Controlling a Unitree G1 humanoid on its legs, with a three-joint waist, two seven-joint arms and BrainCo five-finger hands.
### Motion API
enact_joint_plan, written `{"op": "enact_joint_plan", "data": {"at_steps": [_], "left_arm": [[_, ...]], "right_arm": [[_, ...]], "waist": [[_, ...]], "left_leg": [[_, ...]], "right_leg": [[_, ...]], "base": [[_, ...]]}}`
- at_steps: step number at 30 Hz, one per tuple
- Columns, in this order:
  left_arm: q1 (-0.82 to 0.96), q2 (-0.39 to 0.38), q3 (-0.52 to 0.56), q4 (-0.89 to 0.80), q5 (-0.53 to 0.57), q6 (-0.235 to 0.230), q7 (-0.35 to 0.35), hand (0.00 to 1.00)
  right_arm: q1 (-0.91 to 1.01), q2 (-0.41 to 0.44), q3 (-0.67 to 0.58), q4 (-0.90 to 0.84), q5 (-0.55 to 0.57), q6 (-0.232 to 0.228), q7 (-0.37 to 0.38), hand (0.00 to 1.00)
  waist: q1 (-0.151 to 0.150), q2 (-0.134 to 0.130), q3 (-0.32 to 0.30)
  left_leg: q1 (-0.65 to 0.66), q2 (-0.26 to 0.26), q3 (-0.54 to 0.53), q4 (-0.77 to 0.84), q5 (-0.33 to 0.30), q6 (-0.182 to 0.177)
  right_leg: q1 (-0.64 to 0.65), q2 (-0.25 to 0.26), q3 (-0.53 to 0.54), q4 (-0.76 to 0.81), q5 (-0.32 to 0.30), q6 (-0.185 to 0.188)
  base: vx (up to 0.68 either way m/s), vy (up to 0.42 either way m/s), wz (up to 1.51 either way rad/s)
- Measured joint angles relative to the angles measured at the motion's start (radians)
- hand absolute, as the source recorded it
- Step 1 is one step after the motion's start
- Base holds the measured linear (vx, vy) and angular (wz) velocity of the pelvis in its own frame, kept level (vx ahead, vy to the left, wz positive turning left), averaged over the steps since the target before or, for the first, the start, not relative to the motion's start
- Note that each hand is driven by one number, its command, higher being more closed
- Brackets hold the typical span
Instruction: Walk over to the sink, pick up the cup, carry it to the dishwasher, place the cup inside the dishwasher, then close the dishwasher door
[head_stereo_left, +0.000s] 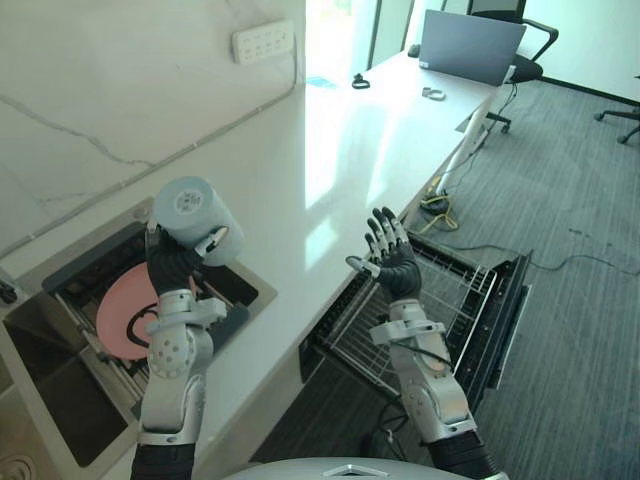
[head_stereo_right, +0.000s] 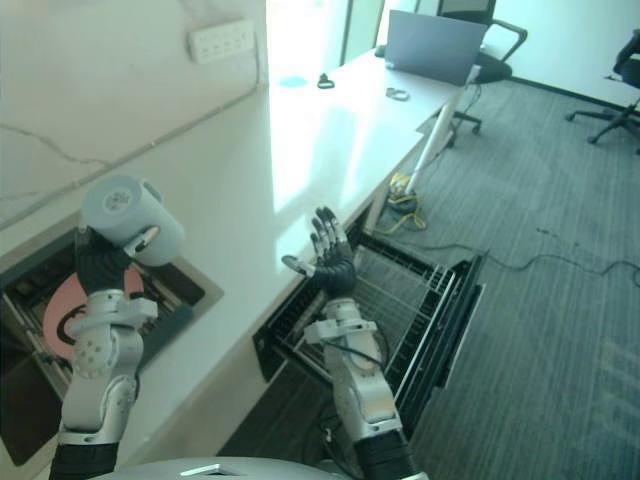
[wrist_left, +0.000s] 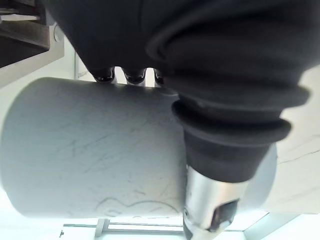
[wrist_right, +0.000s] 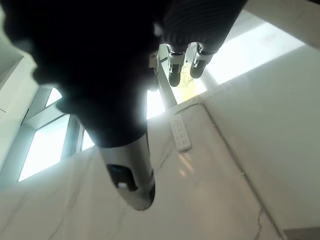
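Note:
A pale grey cup is held up above the sink, lying on its side with its base toward me. My left hand is shut on it, fingers and thumb wrapped round its body. The same cup hangs over the counter's edge by the sink. My right hand is raised open, palm away from me, fingers straight, over the front of the open dishwasher. Its wire rack is pulled out on the lowered door.
A pink plate lies in a rack in the sink. The white counter runs back to a laptop and small items. A socket strip is on the marble wall. Office chairs and grey carpet lie to the right.

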Motion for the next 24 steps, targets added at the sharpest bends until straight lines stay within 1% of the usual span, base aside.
{"op": "enact_joint_plan", "data": {"at_steps": [3,6,8,9,11,12,15,16,19,20,21,22,24], "left_arm": [[-0.003,0.0,-0.004,0.011,-0.033,-0.007,-0.008,1.0],[-0.015,0.0,-0.007,0.055,-0.053,-0.008,-0.008,1.0],[-0.015,0.0,-0.01,0.06,-0.055,-0.008,-0.008,1.0],[-0.015,-0.001,-0.015,0.068,-0.051,-0.016,-0.005,1.0],[-0.015,-0.001,-0.016,0.068,-0.051,-0.017,-0.005,1.0],[-0.015,-0.001,-0.016,0.068,-0.051,-0.017,-0.005,1.0],[0.01,-0.004,-0.06,0.067,-0.051,-0.02,-0.006,1.0],[0.035,-0.014,-0.082,0.067,-0.053,-0.02,-0.004,1.0],[0.077,-0.032,-0.103,0.067,-0.071,-0.025,-0.002,1.0],[0.083,-0.033,-0.115,0.067,-0.105,-0.034,0.001,1.0],[0.083,-0.034,-0.12,0.067,-0.167,-0.048,-0.002,1.0],[0.082,-0.034,-0.12,0.068,-0.214,-0.057,-0.003,1.0],[0.018,-0.035,-0.126,0.114,-0.395,-0.076,-0.006,1.0]], "right_arm": [[-0.003,-0.001,-0.001,-0.011,0.014,-0.01,0.014,0.0],[-0.004,0.002,-0.002,-0.015,0.014,-0.009,0.019,0.0],[-0.004,0.008,-0.004,-0.019,0.022,0.004,0.044,0.0],[0.061,0.016,-0.023,-0.083,0.081,0.041,0.115,0.0],[0.061,0.016,-0.023,-0.083,0.081,0.041,0.115,0.0],[0.061,0.016,-0.023,-0.083,0.081,0.041,0.115,0.0],[0.072,0.016,-0.019,-0.083,0.085,0.041,0.114,0.0],[0.076,0.016,-0.015,-0.083,0.092,0.041,0.114,0.0],[0.086,0.018,-0.005,-0.083,0.113,0.041,0.114,0.0],[0.085,0.019,0.004,-0.083,0.123,0.041,0.115,0.0],[0.082,0.019,0.015,-0.083,0.123,0.042,0.114,0.0],[0.078,0.023,0.021,-0.083,0.121,0.045,0.114,0.0],[0.044,0.023,0.013,-0.082,0.11,0.071,0.095,0.0]], "waist": [[-0.004,0.0,0.0],[-0.016,-0.004,0.001],[-0.023,-0.009,0.002],[-0.041,-0.01,-0.032],[-0.041,-0.01,-0.032],[-0.04,-0.01,-0.032],[-0.036,-0.011,-0.034],[-0.025,-0.013,-0.035],[0.001,-0.024,-0.047],[0.011,-0.03,-0.051],[0.021,-0.035,-0.053],[0.021,-0.037,-0.054],[0.01,-0.039,-0.052]], "left_leg": [[-0.003,0.003,0.008,0.0,0.005,-0.003],[-0.007,0.007,0.016,0.0,0.011,-0.008],[-0.005,0.014,0.021,0.0,0.013,-0.012],[-0.001,0.032,0.038,-0.017,0.036,-0.031],[-0.001,0.032,0.038,-0.017,0.036,-0.032],[-0.001,0.032,0.038,-0.017,0.036,-0.032],[-0.007,0.032,0.011,-0.012,0.036,-0.028],[0.0,0.036,0.013,0.003,0.031,-0.024],[0.0,0.048,0.037,0.037,0.02,-0.021],[-0.002,0.048,0.042,0.038,0.024,-0.022],[-0.001,0.043,0.039,0.03,0.031,-0.023],[-0.004,0.04,0.038,0.016,0.037,-0.023],[-0.014,0.027,0.035,0.001,0.054,-0.019]], "right_leg": [[-0.009,0.003,0.003,0.0,0.006,-0.005],[-0.016,0.007,0.006,0.0,0.011,-0.01],[-0.016,0.012,0.007,0.0,0.009,-0.016],[-0.03,0.028,-0.003,-0.001,0.017,-0.035],[-0.03,0.028,-0.004,-0.001,0.017,-0.035],[-0.03,0.028,-0.004,0.0,0.017,-0.035],[-0.003,0.013,-0.055,0.001,0.012,-0.034],[0.019,0.011,-0.07,0.001,0.012,-0.027],[0.046,0.006,-0.11,0.0,0.008,-0.024],[0.052,0.0,-0.131,0.0,0.008,-0.024],[0.054,-0.006,-0.144,0.0,0.009,-0.024],[0.055,-0.01,-0.149,0.0,0.006,-0.028],[0.045,-0.031,-0.217,0.0,-0.001,-0.028]], "base": [[-0.07,-0.045,-0.08],[-0.06,-0.039,-0.07],[-0.04,-0.033,-0.06],[0.0,0.0,0.0],[0.0,0.0,0.0],[0.0,0.0,0.05],[-0.01,0.022,0.27],[0.0,0.016,0.46],[-0.01,0.016,0.34],[-0.05,0.009,0.31],[-0.07,0.005,0.26],[-0.12,-0.004,0.11],[-0.12,-0.009,0.04]]}}
